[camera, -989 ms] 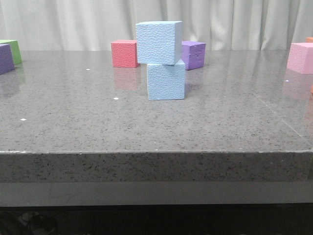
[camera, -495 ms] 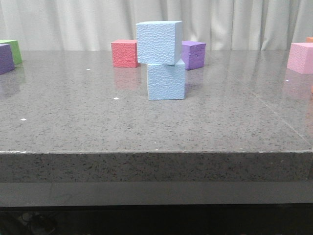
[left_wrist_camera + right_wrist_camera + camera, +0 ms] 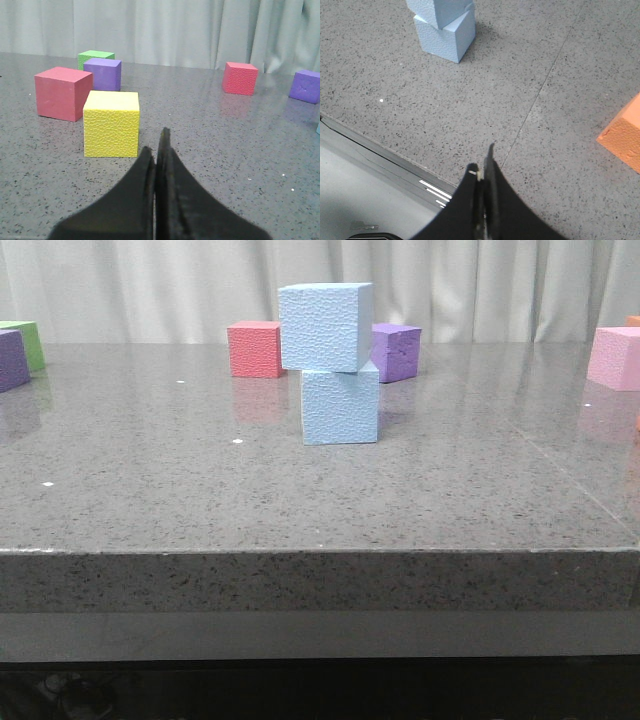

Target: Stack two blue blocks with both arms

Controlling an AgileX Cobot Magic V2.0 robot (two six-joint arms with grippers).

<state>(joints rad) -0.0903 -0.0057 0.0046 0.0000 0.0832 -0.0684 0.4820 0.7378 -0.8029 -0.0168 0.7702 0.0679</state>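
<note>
Two pale blue blocks stand stacked mid-table. The upper blue block point(image 3: 325, 327) rests on the lower blue block point(image 3: 340, 407), shifted a little to the left and twisted. The stack also shows in the right wrist view: upper point(image 3: 439, 10), lower point(image 3: 444, 39). No arm shows in the front view. My left gripper point(image 3: 156, 145) is shut and empty, low over the table, near a yellow cube. My right gripper point(image 3: 483, 162) is shut and empty, above the table's front edge, well away from the stack.
A red cube point(image 3: 254, 349) and a purple cube point(image 3: 396, 351) stand behind the stack. A pink cube point(image 3: 614, 358) is far right; purple point(image 3: 12, 359) and green point(image 3: 28, 340) cubes far left. A yellow cube point(image 3: 111, 124), a dark pink cube point(image 3: 62, 93) and an orange cube point(image 3: 624, 136) lie near the grippers.
</note>
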